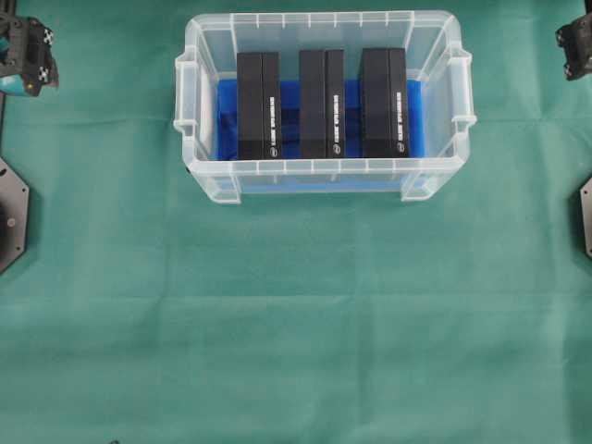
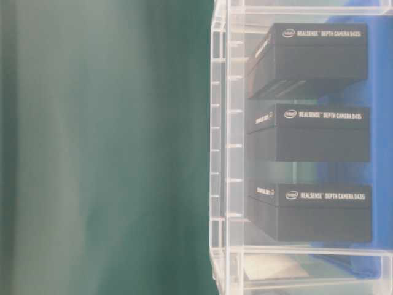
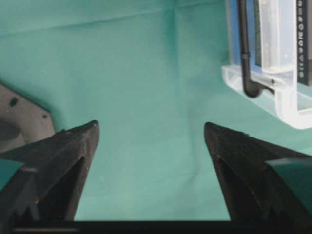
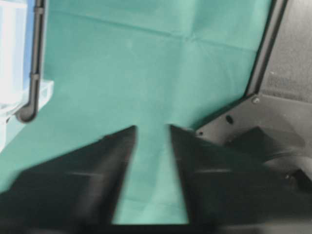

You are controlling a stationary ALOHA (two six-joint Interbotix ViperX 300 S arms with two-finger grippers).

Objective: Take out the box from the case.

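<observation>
Showing box lettering, overhead unreadable

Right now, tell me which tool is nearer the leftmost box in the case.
Left. The left tool sits at the table's far-left edge, outside the case, on the leftmost box's side. The right tool is at the far-right edge, beyond all three boxes.
</observation>
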